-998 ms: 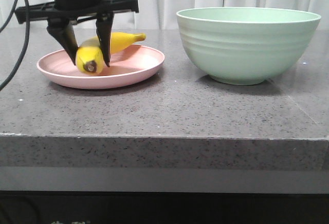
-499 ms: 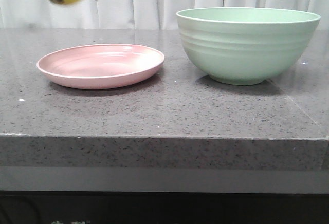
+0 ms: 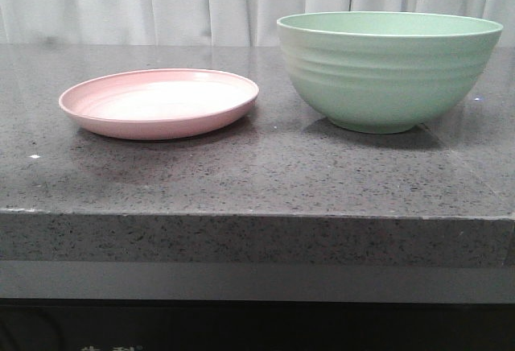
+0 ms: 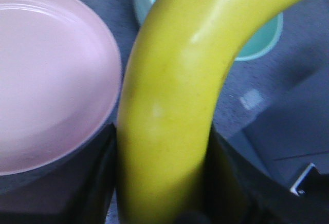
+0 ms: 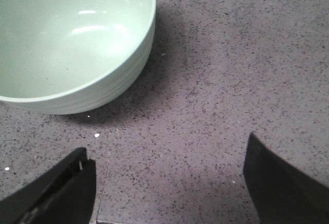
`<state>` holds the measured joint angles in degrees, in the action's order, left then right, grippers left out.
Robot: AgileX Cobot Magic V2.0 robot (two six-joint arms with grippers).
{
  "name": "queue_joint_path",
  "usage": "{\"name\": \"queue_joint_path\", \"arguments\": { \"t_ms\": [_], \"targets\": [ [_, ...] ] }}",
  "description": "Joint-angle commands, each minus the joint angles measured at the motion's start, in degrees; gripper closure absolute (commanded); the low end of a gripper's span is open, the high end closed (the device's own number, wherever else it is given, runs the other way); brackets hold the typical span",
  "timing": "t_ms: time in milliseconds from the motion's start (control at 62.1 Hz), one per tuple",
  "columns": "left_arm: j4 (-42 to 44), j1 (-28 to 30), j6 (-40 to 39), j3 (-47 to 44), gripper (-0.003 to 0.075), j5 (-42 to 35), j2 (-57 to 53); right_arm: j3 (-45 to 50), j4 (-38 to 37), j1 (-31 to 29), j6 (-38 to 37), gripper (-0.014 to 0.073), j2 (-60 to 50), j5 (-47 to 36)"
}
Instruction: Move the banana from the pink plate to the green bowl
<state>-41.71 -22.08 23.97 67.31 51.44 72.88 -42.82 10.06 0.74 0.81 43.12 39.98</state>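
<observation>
Pale curtains hang behind a speckled grey stone counter (image 3: 257,174), on which two dishes stand close together: the pink plate (image 3: 158,103) on the robot's left and the green bowl (image 3: 389,69) on its right. The plate is bare, and the inside of the bowl, seen from the right wrist view, holds nothing.

The banana (image 4: 169,100) is in the air. In the front view only its dark tip and a sliver of yellow show at the top left corner, high above the plate and off to its left side. In the left wrist view it fills the middle of the picture, with the left gripper (image 4: 159,183) pinching it: the dark fingers (image 4: 100,178) press against it on either side. Plate and bowl both lie below it.

The right gripper (image 5: 169,183) hangs over bare counter just beside the bowl, its fingers spread wide and holding nothing.

By my reading, the pick-up is done and the carry is in hand. The next move calls for the left arm to travel sideways toward the bowl while staying high enough to clear the tall rim, then to lower the banana into the middle of the bowl and only then let go. The idle right arm sits close to the bowl, so the path should keep clear of it.
</observation>
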Motion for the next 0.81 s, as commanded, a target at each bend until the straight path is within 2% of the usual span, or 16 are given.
{"name": "queue_joint_path", "arguments": {
  "t_ms": [0, 97, 209, 386, 596, 789],
  "targets": [
    [-14.62, -0.09, 11.42, -2.32, 0.0541, -3.13, -2.32, -2.00, 2.15, -0.15, 0.95, -0.0008, 0.10, -3.03],
    [-24.34, -0.09, 20.50, -5.02, 0.0541, -1.17, -1.98, -2.00, 6.29, -0.08, 5.37, -0.0008, 0.10, -2.90],
    [-30.02, -0.09, 25.81, -6.52, 0.0541, 1.82, -1.30, -2.07, 15.37, -0.08, 15.88, -0.0008, 0.10, -2.90],
    [-30.42, -0.09, 26.06, -6.52, 0.0541, 4.08, -0.20, -2.13, 38.11, -0.08, 38.90, -0.0008, 0.89, -0.99],
    [-30.42, -0.09, 26.06, -6.52, 0.0541, 4.23, -0.07, -2.24, 62.84, -0.08, 65.72, -0.0008, 6.62, 7.10],
    [-30.42, -0.09, 26.06, -6.52, 0.0541, 4.23, -0.07, -5.15, 71.31, 1.42, 80.49, -0.0007, 13.27, 12.68]
  ]
}}
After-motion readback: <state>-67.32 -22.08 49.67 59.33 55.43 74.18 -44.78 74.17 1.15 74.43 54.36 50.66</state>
